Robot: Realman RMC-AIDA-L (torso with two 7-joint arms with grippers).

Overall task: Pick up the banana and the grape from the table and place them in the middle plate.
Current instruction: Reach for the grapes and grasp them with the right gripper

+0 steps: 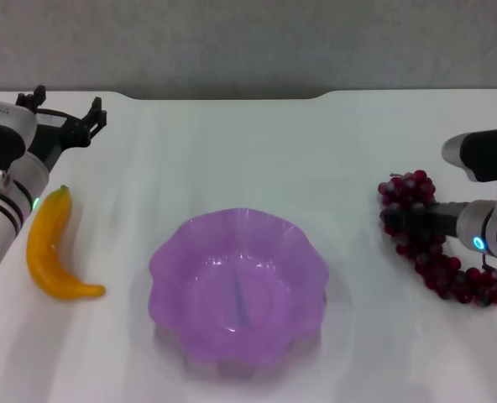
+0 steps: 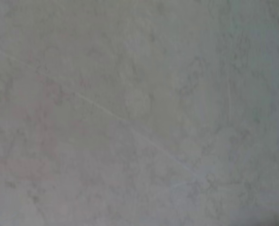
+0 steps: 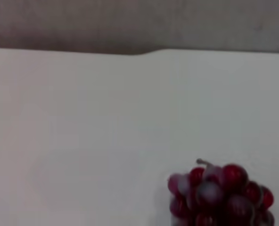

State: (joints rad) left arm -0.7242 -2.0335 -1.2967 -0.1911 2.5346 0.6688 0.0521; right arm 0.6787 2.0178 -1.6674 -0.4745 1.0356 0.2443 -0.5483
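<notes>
Banana (image 1: pixel 54 248) just below left jaws (image 1: pixel 68 113); grape (image 1: pixel 437 243) under right arm.

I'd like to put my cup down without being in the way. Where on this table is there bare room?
The broad strip of table behind the middle plate is bare, as are the gaps between plate and banana and between plate and grape. The side edges are crowded: the left gripper hovers beyond the banana, the right gripper over the grape.

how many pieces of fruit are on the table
2: the banana lies left of the middle plate, the grape bunch lies right of it, partly behind the right arm. None in the plate.
</notes>
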